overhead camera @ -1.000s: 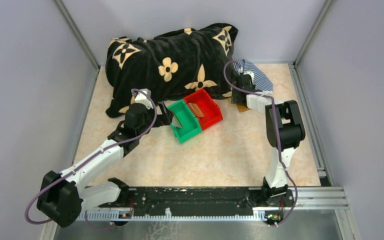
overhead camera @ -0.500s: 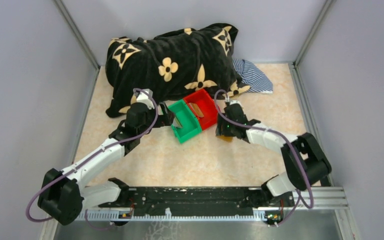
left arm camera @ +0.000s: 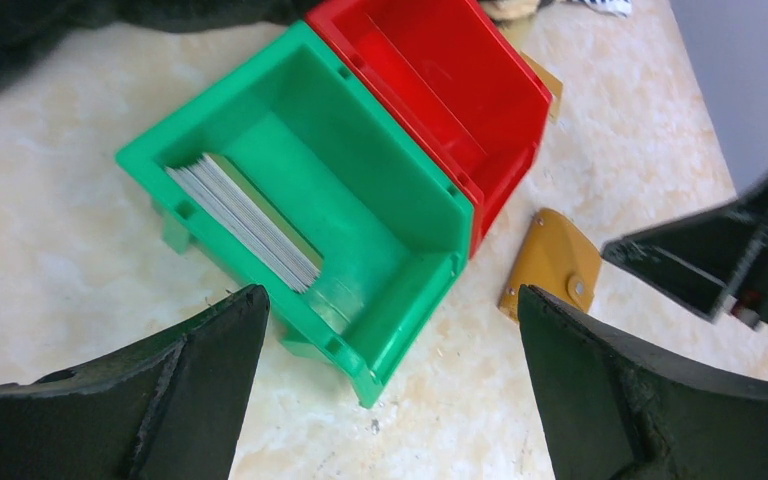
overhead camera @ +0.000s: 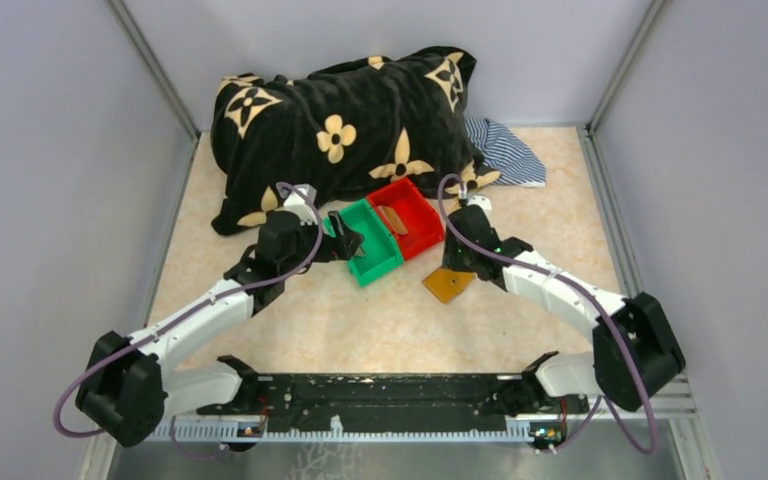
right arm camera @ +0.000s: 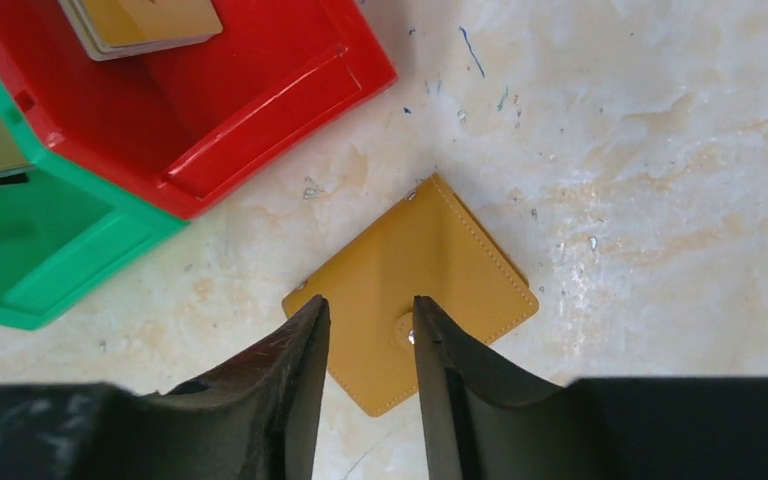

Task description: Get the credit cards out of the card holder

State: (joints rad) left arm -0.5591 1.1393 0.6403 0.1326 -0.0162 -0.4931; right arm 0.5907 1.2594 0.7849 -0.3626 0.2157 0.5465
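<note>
The card holder (overhead camera: 449,284) lies closed and flat on the table just in front of the red bin; it is tan leather with a snap tab (right arm camera: 430,260). My right gripper (right arm camera: 370,315) hovers over its back right part, jaws a narrow gap apart, with nothing pinched between them (overhead camera: 452,262). A stack of silvery grey credit cards (left arm camera: 250,220) leans in the green bin. Gold-tan cards (right arm camera: 140,25) lie in the red bin. My left gripper (left arm camera: 390,295) stands wide open above the green bin's left side.
The green bin (overhead camera: 380,258) and the red bin (overhead camera: 428,232) sit side by side mid-table. Behind them lies a black blanket with tan flowers (overhead camera: 340,110), with a striped cloth (overhead camera: 508,150) at the back right. Enclosure walls close in both sides.
My right arm swung from the back right corner to the front of the red bin, and the card holder came along and now lies there. My left gripper shifted slightly right.
</note>
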